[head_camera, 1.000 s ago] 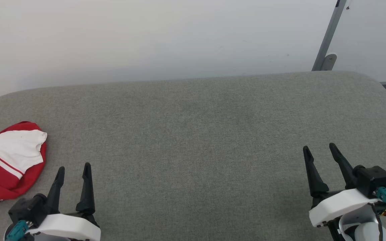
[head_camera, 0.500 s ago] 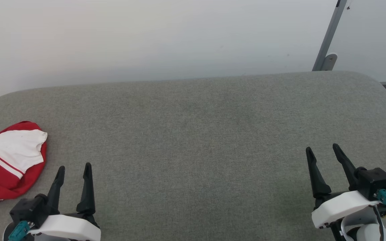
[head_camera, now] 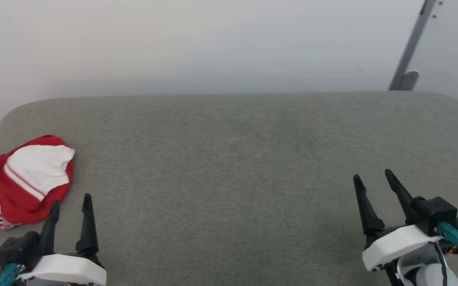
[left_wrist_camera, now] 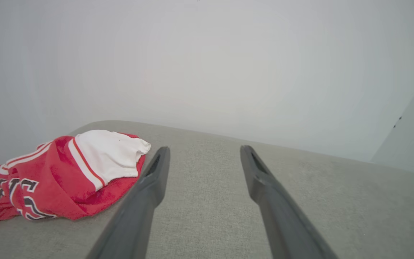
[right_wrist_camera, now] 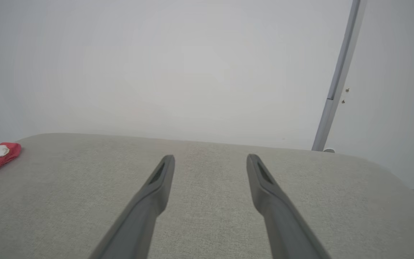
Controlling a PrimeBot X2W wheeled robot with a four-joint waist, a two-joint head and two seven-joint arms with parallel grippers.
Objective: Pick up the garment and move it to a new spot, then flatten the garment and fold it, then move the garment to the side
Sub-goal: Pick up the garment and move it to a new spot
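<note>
Stretching grey surface (head_camera: 229,159) before white wall (head_camera: 173,39), garment (head_camera: 18,190) aside; left fingers (head_camera: 88,226), right fingers (head_camera: 365,210) spread.

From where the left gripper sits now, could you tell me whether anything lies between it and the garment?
Nothing visible does. The garment lies crumpled at the left end of the grey padded surface, close beside the open left gripper, with only bare fabric between them.

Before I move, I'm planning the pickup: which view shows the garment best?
The left wrist view: the garment lies close and large, white sleeve and lettering visible. The head view shows it smaller, cut by the left edge. The right wrist view catches a small corner at far left.
</note>
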